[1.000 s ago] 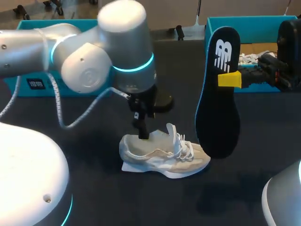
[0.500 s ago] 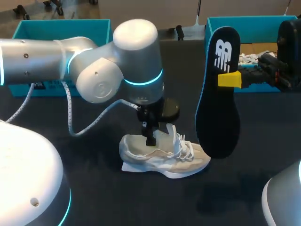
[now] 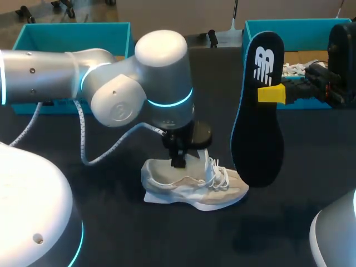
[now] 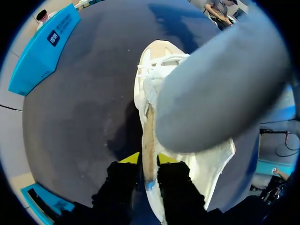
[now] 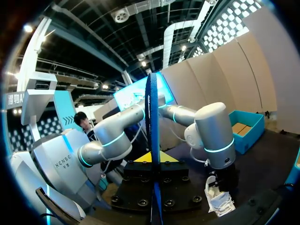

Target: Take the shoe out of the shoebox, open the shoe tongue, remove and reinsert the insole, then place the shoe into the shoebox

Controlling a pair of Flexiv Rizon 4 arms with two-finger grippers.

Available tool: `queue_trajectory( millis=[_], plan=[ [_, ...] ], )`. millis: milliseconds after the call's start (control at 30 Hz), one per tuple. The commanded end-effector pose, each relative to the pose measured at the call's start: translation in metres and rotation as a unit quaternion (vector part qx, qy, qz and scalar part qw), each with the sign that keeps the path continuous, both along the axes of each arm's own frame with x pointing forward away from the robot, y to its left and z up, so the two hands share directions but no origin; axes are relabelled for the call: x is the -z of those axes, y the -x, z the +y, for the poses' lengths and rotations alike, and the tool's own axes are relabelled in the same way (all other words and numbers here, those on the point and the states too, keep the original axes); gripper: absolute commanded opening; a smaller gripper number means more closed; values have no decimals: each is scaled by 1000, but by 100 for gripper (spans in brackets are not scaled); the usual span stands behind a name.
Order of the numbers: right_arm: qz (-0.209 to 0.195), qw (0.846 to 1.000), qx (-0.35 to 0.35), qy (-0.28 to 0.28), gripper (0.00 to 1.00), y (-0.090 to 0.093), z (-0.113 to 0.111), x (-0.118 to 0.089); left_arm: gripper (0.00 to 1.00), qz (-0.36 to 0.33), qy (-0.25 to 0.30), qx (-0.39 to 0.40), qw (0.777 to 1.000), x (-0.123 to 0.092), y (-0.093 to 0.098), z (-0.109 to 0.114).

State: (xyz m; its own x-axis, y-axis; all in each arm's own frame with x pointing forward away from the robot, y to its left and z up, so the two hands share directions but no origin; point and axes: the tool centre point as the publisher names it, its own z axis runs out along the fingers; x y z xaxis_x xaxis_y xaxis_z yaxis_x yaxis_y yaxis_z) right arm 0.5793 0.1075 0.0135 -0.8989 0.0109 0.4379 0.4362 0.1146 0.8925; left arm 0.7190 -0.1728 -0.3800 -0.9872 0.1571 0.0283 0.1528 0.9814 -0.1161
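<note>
Head view, down onto a matte black table (image 3: 128, 233): cream-and-white sneaker (image 3: 192, 186) upright on its sole near the middle, toe toward the right arm's side, well outside the teal shoebox (image 3: 300, 23) at the far right. At the shoe's mouth, left gripper (image 3: 178, 159) lowered beside the loosened white laces (image 3: 218, 175); in the left wrist view, yellow fingertips (image 4: 131, 158) pressed on either side of a thin cream strip of the upper, so clamped on the sneaker, with a blurred grey shape (image 4: 220, 89) close to the lens hiding part of it. Closed across the insole (image 3: 258, 128), right gripper (image 3: 272, 93) holding it vertical in the air, heel end up, wider forefoot hanging near the sneaker's toe, contact impossible to tell. Probably mid-task: insole out, reinsertion next. Calls for tipping the insole flatter and feeding the forefoot first into the opening while keeping the mouth spread. Insole: thin, flat, flexible-looking foam, black face with white print, blue rim. Sneaker: soft mesh and suede-like panels over a chunky white sole, likely to buckle under a push. Second teal box (image 3: 72, 29) at the far left
</note>
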Motion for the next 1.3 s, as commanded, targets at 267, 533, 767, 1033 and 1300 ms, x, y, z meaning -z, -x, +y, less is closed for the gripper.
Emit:
queue_trajectory(
  millis=[267, 533, 767, 1033, 1300],
  plan=[
    [1, 1000, 0, 1, 0, 0, 1, 0, 0, -1, 23, 44, 999, -27, 5, 7],
    [1, 1000, 0, 1, 0, 0, 1, 0, 0, -21, 40, 123, 991, -54, 8, 7],
    [1, 1000, 0, 1, 0, 0, 1, 0, 0, -34, 58, 211, 975, -79, 11, 9],
    [1, 1000, 0, 1, 0, 0, 1, 0, 0, -58, 60, 338, 938, -102, 21, 15],
    [1, 1000, 0, 1, 0, 0, 1, 0, 0, -84, 68, 452, 885, -112, 31, 20]
  ],
)
